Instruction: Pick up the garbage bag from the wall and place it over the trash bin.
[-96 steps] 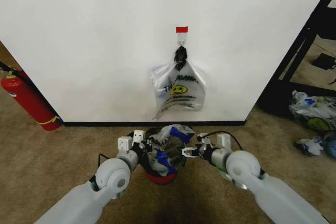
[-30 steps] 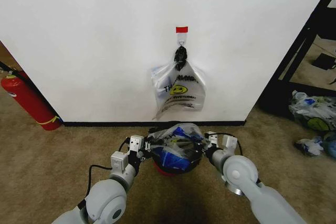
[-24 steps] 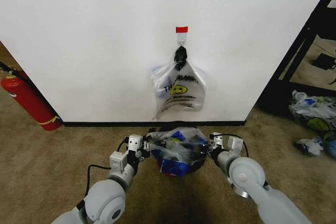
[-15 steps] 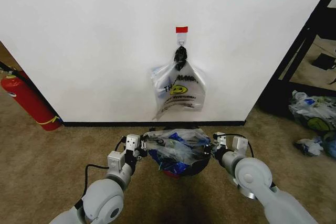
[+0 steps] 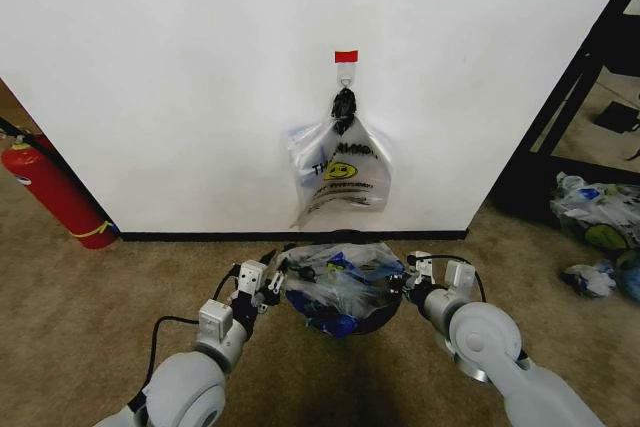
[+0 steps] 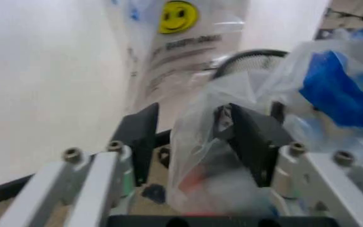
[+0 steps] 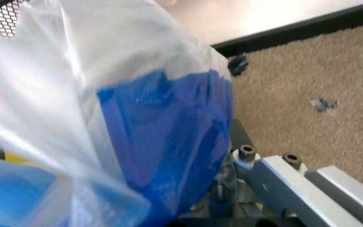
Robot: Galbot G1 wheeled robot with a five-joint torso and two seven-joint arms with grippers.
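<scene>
Here the left gripper (image 5: pixel 272 278) opens and the right gripper (image 5: pixel 409 274) pinches the garbage bag (image 5: pixel 340 277), stretched over the trash bin (image 5: pixel 372 318) below the wall (image 5: pixel 180 97).

Garbage bag (image 5: pixel 338 282), lower centre: clear film with blue patches. Trash bin (image 5: pixel 375 319): black mesh. Wall (image 5: pixel 180 77): plain white, black skirting strip, red tape square (image 5: pixel 346 55). Bunch of bags (image 5: pixel 338 173), centre: yellow smiley, black lettering, black knot. Fire extinguisher (image 5: pixel 52 190), left edge: red.
</scene>
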